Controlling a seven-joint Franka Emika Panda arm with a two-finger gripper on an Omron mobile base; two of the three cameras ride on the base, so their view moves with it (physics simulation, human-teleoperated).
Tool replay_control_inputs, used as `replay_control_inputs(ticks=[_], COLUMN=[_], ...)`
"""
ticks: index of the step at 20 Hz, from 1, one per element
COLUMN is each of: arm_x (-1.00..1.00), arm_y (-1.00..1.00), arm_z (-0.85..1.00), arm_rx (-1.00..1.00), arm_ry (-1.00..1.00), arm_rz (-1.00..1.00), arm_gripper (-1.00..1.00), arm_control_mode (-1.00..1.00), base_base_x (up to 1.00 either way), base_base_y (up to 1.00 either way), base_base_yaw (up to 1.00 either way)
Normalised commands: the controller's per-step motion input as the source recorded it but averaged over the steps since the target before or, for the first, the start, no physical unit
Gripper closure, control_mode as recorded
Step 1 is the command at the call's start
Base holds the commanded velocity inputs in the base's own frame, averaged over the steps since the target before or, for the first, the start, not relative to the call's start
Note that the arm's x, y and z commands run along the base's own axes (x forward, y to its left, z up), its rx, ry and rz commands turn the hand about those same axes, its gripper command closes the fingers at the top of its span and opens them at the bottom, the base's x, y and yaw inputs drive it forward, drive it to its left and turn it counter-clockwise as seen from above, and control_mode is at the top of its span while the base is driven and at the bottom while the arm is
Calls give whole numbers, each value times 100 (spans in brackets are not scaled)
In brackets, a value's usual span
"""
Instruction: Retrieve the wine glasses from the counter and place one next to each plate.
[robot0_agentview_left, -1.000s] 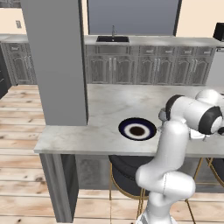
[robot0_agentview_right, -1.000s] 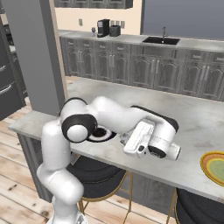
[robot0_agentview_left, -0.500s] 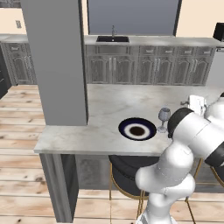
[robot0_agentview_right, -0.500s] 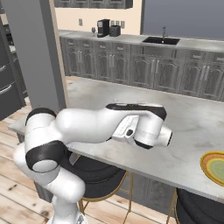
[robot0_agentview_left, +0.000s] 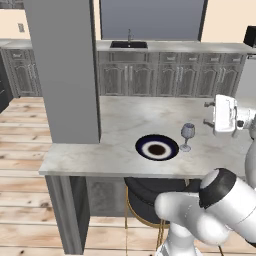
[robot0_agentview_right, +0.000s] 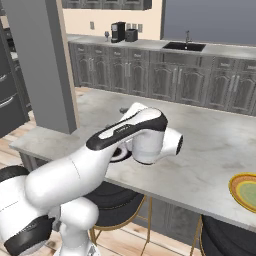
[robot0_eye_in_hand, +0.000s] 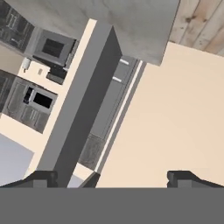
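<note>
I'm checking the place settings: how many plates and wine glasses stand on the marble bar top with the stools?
Plates: 2 (navy plate, yellow-orange plate)
Wine glasses: 1 (wine glass, beside the navy plate)
Total: 3

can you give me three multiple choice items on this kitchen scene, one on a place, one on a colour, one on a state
1. Where does the wine glass stand?
A. just right of the navy plate
B. in the sink
C. on the floor

2. What colour is the rim of the plate at the right edge of the right base view?
A. red
B. yellow-orange
C. black

3. How does the claw stand?
A. shut on a glass
B. shut on a plate
C. open, holding nothing

Answers:
1. A, the glass stands upright on the marbled top beside that plate.
2. B, an orange rim rings a pale green centre.
3. C, the hand view shows both tips wide apart with nothing between.
</note>
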Motion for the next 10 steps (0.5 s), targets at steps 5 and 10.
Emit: replay_control_inputs(ticks=[5, 10], arm_x=[-15, -29], arm_y=[1, 6], arm_z=[18, 0], arm_rx=[0, 0], arm_ry=[-1, -2], arm_rz=[0, 0], arm_gripper=[-100, -100], arm_control_mode=[-100, -100], base_base_x=[0, 0], base_base_y=[0, 0], base_base_yaw=[0, 0])
